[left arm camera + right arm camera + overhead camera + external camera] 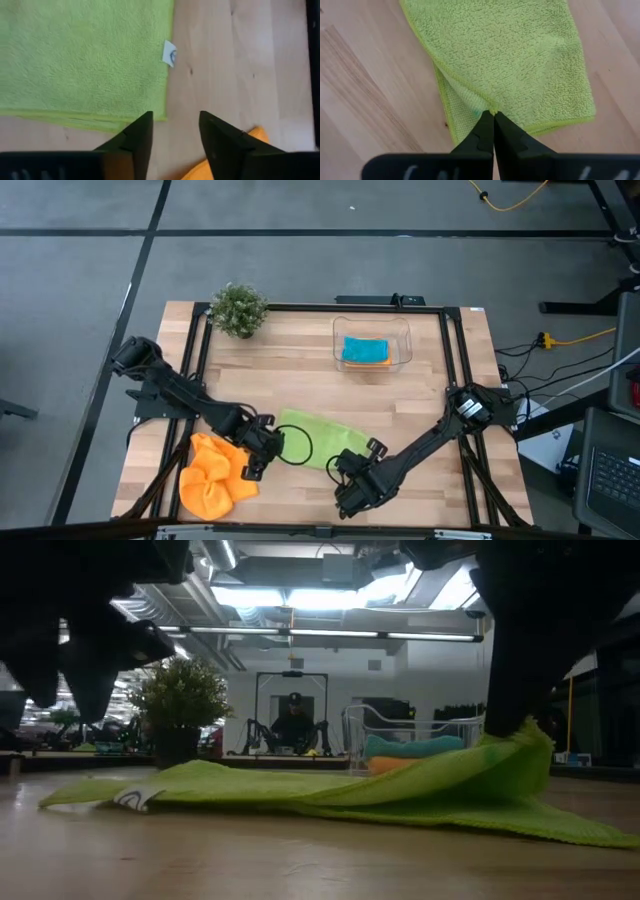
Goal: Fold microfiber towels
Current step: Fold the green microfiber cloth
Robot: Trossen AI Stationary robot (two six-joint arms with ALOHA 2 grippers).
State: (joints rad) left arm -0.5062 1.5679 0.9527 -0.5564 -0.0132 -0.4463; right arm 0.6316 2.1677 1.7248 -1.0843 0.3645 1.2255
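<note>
The green towel (318,437), limp and light, is spread near the bench's front edge. Its edge is pinched by the right gripper (493,120); the left gripper (175,131) is parted, empty, beside its corner, where a hold is judged best.

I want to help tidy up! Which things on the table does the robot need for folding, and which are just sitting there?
For the job:
- lime green towel, pinched by the right gripper
- orange towel, crumpled near the left gripper
- teal towel and another orange one, already in the tub

Just lying about:
- clear plastic tub
- potted plant
</note>
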